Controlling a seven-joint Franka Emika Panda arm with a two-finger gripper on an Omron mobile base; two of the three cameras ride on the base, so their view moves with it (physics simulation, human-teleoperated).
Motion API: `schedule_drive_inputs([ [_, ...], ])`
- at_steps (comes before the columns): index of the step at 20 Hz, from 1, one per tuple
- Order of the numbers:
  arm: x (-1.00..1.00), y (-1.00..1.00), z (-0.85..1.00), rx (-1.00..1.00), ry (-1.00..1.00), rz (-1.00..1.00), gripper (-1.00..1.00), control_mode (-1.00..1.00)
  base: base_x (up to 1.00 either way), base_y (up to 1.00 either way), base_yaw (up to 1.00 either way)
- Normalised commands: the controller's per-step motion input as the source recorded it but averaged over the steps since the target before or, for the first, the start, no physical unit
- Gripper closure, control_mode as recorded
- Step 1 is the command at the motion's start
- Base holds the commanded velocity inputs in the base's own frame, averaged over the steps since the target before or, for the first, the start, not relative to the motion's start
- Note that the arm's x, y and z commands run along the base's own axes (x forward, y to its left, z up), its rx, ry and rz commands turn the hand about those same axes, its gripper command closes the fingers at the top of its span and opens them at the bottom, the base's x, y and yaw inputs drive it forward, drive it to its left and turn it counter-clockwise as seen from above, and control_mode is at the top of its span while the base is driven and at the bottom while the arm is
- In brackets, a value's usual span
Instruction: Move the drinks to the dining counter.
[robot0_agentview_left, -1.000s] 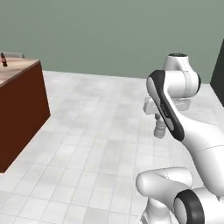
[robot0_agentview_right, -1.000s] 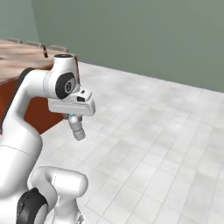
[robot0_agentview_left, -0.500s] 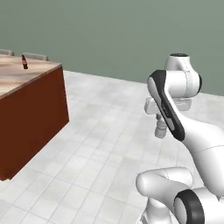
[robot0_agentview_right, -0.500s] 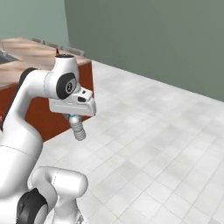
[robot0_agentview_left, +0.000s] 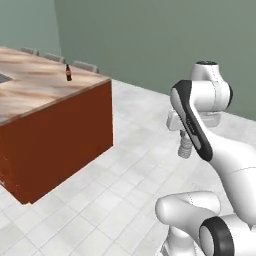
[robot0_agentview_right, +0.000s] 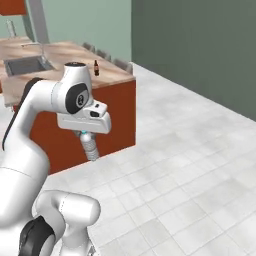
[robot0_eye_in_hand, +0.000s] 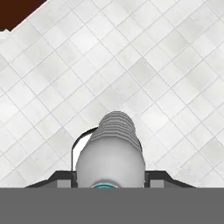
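Observation:
My gripper (robot0_agentview_left: 183, 139) (robot0_agentview_right: 85, 135) (robot0_eye_in_hand: 111, 177) is shut on the clear greyish water bottle (robot0_agentview_left: 185, 148) (robot0_agentview_right: 90, 147) (robot0_eye_in_hand: 112, 148). The bottle hangs below the hand, high over the tiled floor, and it shows between the fingertips in the hand view. The dark cola bottle (robot0_agentview_left: 68, 73) (robot0_agentview_right: 96, 68) stands upright near the far edge of the dining counter (robot0_agentview_left: 45, 92) (robot0_agentview_right: 60, 54). That counter lies ahead and to the left of the arm, well apart from the gripper. Its grey sink (robot0_agentview_right: 26, 65) is set into the top.
Red-brown side panels (robot0_agentview_left: 65, 135) (robot0_agentview_right: 105, 120) close the counter's near end. Grey chairs (robot0_agentview_left: 85, 65) (robot0_agentview_right: 122, 64) line its far edge. A faucet (robot0_agentview_right: 42, 49) rises behind the sink. Pale tiled floor (robot0_agentview_left: 125, 175) stretches to a grey-green wall (robot0_agentview_left: 150, 40).
The whole picture has shifted: the base has moved, and the counter now looks closer and more central. The arm holds the same pose with the water bottle in the gripper.

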Motion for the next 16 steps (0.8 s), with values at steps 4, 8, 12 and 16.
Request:
schedule_drive_inputs([
  [4, 0.0, 0.0, 0.0, 0.0, 0.0, 0.0, 1.0, 1.0, 1.0, -0.21, 0.63],
  [8, 0.0, 0.0, 0.0, 0.0, 0.0, 0.0, 1.0, 1.0, 1.0, -0.18, 0.65],
  [12, 0.0, 0.0, 0.0, 0.0, 0.0, 0.0, 1.0, 1.0, 1.0, -0.34, 0.66],
  [16, 0.0, 0.0, 0.0, 0.0, 0.0, 0.0, 1.0, 1.0, 0.95, -0.59, 0.61],
])
